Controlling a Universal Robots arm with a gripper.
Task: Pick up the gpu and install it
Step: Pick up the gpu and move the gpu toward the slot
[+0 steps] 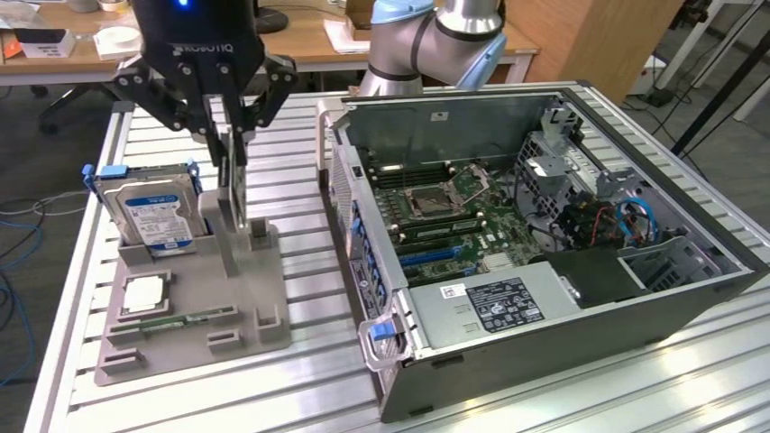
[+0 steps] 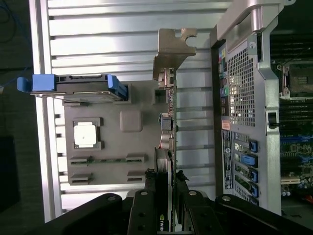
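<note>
The gpu (image 1: 237, 194) is a thin dark card standing on edge at the grey parts holder (image 1: 193, 334), its lower end down by the holder's upright post. My gripper (image 1: 233, 153) hangs straight above it, shut on the card's upper edge. In the wrist view the gpu (image 2: 167, 122) runs edge-on away from my gripper (image 2: 165, 178), and its silver mounting bracket (image 2: 173, 49) sits at the far end. I cannot tell whether the card still rests in its slot or is just clear of it.
A blue-labelled hard drive (image 1: 151, 212) stands in the holder on the exterior view's left of the card, with a processor chip (image 1: 142, 293) and a green memory stick (image 1: 180, 320) lying nearer the front. The open computer case (image 1: 542, 244) lies at the exterior view's right, its motherboard (image 1: 445, 207) exposed.
</note>
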